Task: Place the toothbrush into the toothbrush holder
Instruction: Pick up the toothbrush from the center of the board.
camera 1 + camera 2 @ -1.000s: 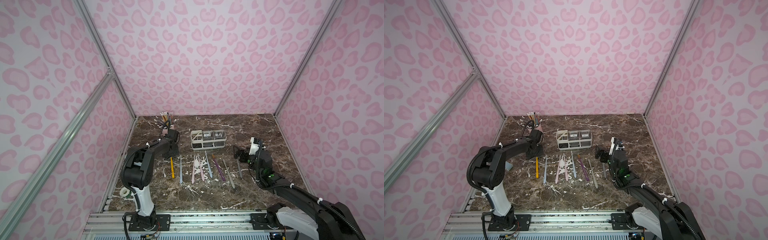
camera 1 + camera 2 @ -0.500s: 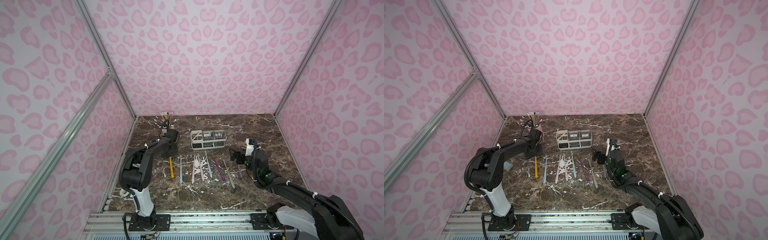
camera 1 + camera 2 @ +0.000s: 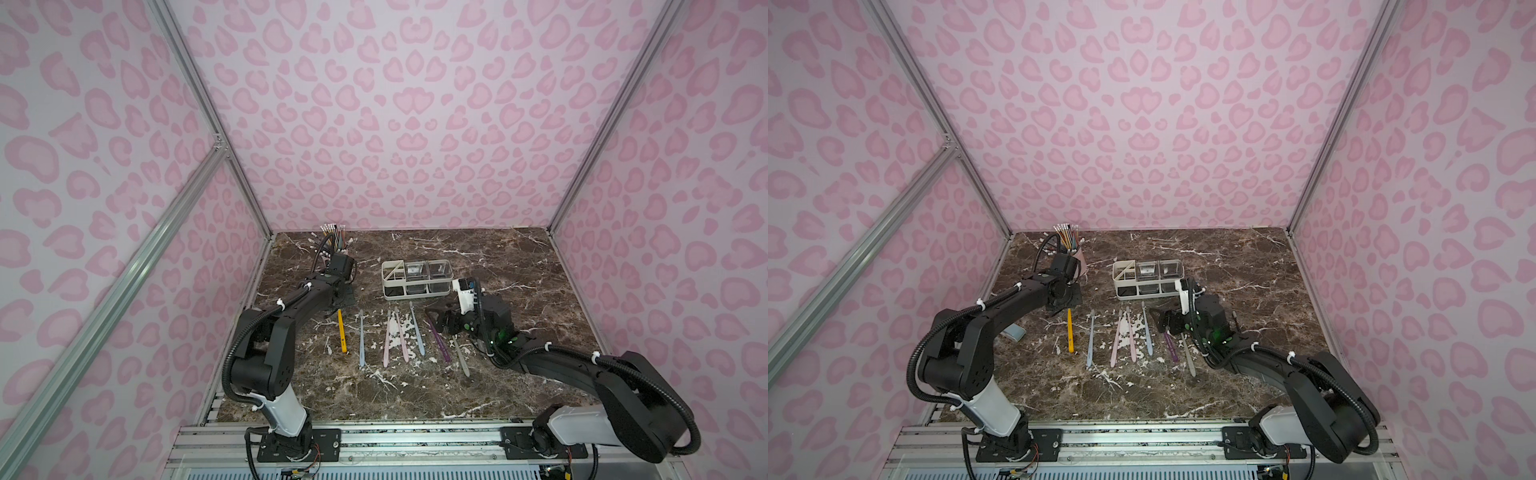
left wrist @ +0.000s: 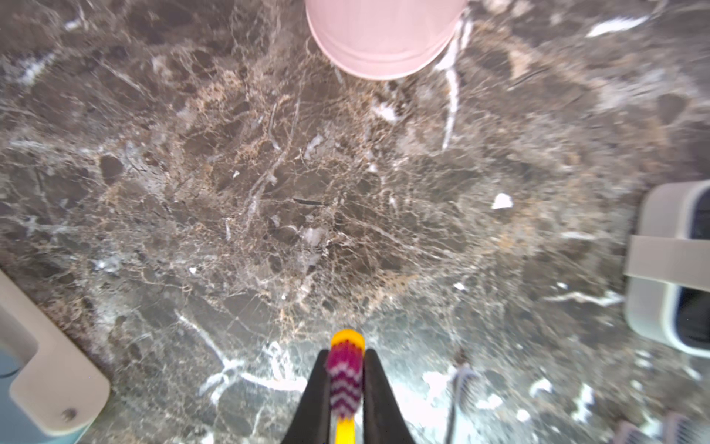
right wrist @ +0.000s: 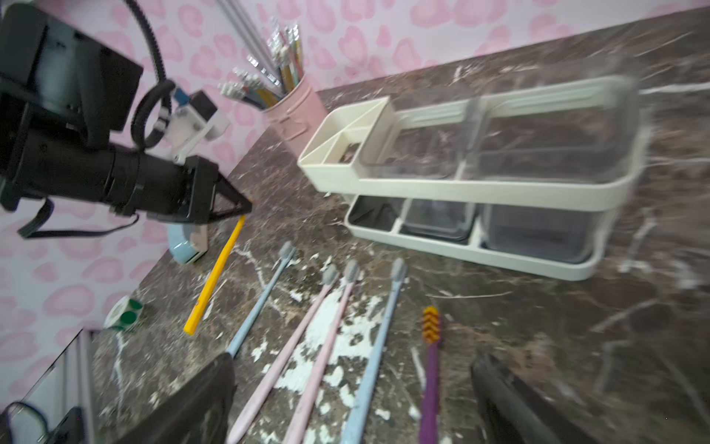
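Table: a dark marble top (image 3: 498,270) is seen across the lower half of both top views.
Toothbrush holder: a white caddy (image 3: 415,296) is placed at centre frame, its slot section at its left end.
Pink cup: the pink cup (image 4: 384,34) is filled with pencils, at the table's upper left.
Right gripper: the right gripper (image 5: 353,359) is spread wide over a purple toothbrush (image 5: 431,365).
Left gripper: the left gripper (image 4: 345,351) is pressed onto the bristle head.
Toothbrush: the yellow toothbrush (image 3: 341,332) is pinched lower left of the holder, apart from it.
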Action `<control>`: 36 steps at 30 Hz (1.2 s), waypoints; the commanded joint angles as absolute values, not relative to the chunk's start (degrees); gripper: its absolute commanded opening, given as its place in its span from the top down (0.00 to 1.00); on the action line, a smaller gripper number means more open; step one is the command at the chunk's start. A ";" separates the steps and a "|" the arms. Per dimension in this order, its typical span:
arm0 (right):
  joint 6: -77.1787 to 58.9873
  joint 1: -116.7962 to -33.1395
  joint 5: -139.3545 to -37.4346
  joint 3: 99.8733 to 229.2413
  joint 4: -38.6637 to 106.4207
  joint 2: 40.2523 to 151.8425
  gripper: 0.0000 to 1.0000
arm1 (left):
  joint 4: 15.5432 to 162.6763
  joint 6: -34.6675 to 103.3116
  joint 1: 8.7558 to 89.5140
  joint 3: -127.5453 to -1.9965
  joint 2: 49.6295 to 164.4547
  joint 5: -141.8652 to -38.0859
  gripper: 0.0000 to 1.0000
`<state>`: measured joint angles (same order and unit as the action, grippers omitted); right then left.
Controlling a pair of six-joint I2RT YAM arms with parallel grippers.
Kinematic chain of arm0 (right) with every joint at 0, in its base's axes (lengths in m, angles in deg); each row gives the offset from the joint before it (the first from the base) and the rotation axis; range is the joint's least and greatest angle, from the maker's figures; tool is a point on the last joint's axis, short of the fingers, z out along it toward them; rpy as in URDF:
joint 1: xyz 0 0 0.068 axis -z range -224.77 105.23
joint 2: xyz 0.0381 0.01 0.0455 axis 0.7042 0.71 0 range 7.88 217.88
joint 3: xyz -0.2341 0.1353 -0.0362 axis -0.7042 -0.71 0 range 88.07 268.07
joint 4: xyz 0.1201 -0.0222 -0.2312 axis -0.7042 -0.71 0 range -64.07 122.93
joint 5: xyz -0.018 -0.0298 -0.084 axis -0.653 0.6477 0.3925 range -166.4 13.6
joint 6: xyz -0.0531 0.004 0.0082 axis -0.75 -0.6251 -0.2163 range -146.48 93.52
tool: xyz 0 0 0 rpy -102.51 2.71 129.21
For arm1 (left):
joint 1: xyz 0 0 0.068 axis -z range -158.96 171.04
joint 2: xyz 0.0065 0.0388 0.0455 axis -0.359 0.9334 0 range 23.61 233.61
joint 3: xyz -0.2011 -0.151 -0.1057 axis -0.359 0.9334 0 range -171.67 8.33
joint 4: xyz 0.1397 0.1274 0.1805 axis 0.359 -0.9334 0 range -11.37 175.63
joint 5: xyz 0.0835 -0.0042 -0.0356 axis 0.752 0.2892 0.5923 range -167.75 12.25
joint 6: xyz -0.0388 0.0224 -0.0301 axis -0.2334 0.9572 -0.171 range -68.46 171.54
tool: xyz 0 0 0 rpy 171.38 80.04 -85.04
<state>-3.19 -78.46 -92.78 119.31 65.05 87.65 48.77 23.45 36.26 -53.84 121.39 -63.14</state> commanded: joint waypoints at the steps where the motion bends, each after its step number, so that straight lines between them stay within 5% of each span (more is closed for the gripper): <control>1: -3.92 -81.27 -101.24 122.10 69.02 91.18 0.02 | 48.73 22.51 37.21 -53.93 118.54 -62.73 0.97; 14: 2.37 -93.82 -107.26 129.07 76.43 105.14 0.08 | 48.26 18.15 43.69 -55.30 111.39 -66.29 0.97; 36: 8.46 -97.06 -106.49 135.40 82.21 114.00 0.28 | 51.34 13.36 48.99 -51.28 105.90 -69.03 0.97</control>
<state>7.21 -96.93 -107.12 134.57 78.66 113.62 48.11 14.44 48.91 -51.61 106.46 -68.38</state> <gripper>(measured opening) 0.726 0.158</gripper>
